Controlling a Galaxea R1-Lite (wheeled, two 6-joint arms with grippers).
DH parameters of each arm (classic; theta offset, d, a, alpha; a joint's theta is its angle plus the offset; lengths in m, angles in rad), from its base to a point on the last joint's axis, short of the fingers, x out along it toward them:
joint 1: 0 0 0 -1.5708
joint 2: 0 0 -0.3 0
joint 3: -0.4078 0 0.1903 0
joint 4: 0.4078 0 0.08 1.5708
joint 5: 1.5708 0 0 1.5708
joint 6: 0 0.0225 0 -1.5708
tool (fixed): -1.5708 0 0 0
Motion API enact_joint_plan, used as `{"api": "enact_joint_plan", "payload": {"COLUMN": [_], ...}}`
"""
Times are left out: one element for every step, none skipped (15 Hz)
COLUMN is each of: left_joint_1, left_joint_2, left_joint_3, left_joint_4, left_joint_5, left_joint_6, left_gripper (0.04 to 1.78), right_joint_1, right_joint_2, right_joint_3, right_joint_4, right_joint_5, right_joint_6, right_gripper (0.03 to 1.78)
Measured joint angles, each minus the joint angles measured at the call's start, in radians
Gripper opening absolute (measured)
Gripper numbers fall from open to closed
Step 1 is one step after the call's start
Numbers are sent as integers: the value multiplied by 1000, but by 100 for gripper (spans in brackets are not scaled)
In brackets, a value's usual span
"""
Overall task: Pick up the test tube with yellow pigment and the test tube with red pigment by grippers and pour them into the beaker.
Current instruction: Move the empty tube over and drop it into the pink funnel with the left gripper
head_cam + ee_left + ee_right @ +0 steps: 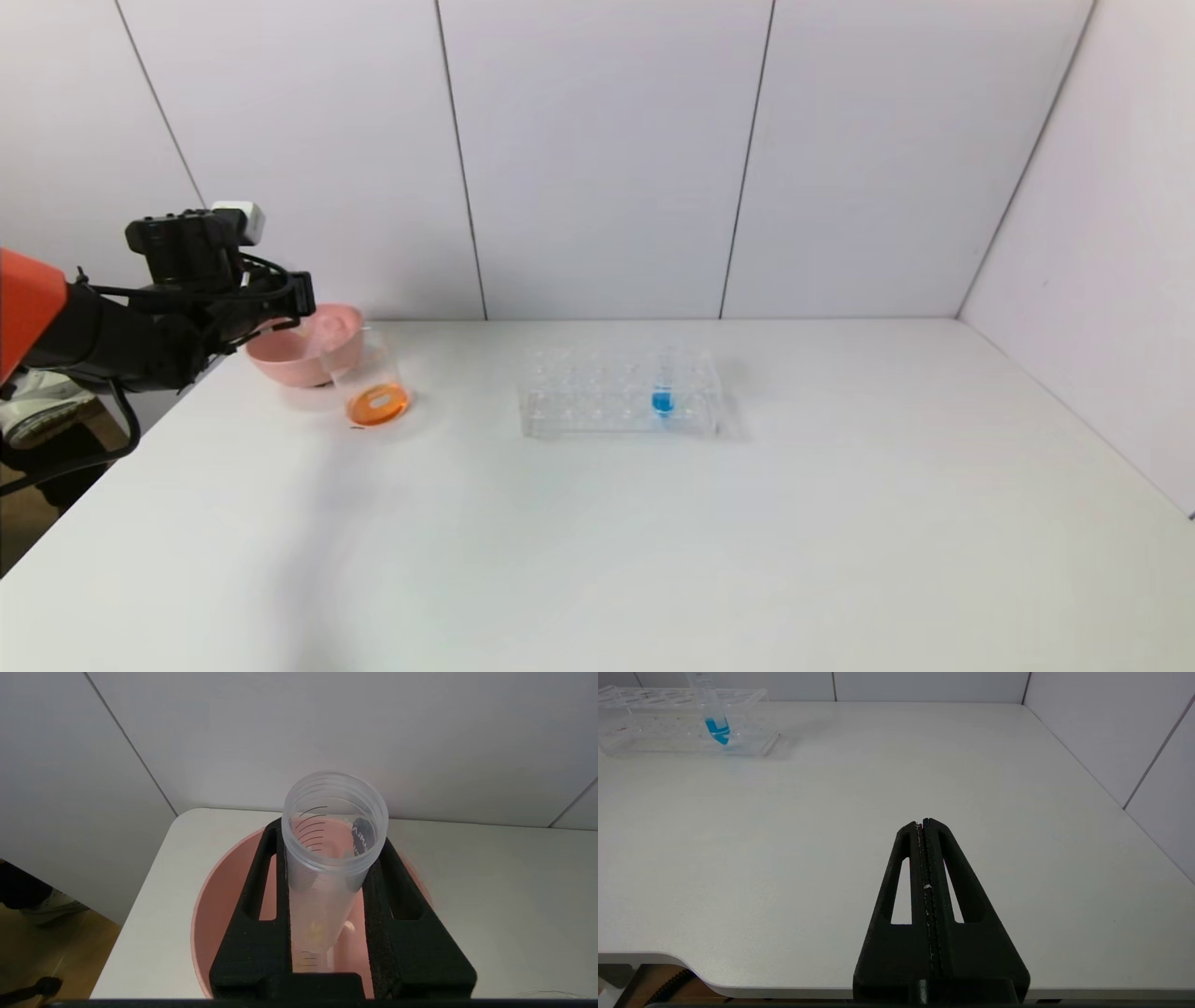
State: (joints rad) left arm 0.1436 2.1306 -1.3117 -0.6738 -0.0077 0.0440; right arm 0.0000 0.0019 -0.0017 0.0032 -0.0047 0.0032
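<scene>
Over the pink bowl [224,896], the left tool [327,858] clamps a nearly emptied tube [327,858], its pigment unclear.

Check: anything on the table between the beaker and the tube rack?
Nothing: in the head view the table is bare between the beaker and the tube rack.

Two slim clear test tubes are counted: one holding blue liquid [662,399], one nearly empty [327,868]. One clear beaker [371,383], one pink bowl [299,350] and one clear many-holed rack [597,397] are seen.
</scene>
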Motion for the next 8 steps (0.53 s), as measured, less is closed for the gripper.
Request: {"api": "enact_joint_plan", "payload": {"left_joint_1": [0,0,0,0,0,0,-1,-2], "left_joint_2": [3,8,11,12,14,16,18,19], "left_joint_3": [0,2,2,-1,-5,-8,-9,-10], "left_joint_4": [-7,-18,-22,-22,-21,-21,-22,-23], "left_joint_5": [0,-1,-5,-8,-9,-10,-11,-11], "left_joint_6": [-1,-3,-2,-3,-3,-2,-3,-3], "left_gripper": [45,45,46,48,52,57,66,79], "right_joint_1": [0,0,0,0,0,0,0,0], "right_joint_2": [0,0,0,0,0,0,0,0], "right_joint_3": [0,0,0,0,0,0,0,0], "right_joint_4": [0,0,0,0,0,0,0,0], "right_joint_5": [0,0,0,0,0,0,0,0], "right_joint_6": [0,0,0,0,0,0,0,0], "right_gripper": [11,11,11,11,11,11,11,11]}}
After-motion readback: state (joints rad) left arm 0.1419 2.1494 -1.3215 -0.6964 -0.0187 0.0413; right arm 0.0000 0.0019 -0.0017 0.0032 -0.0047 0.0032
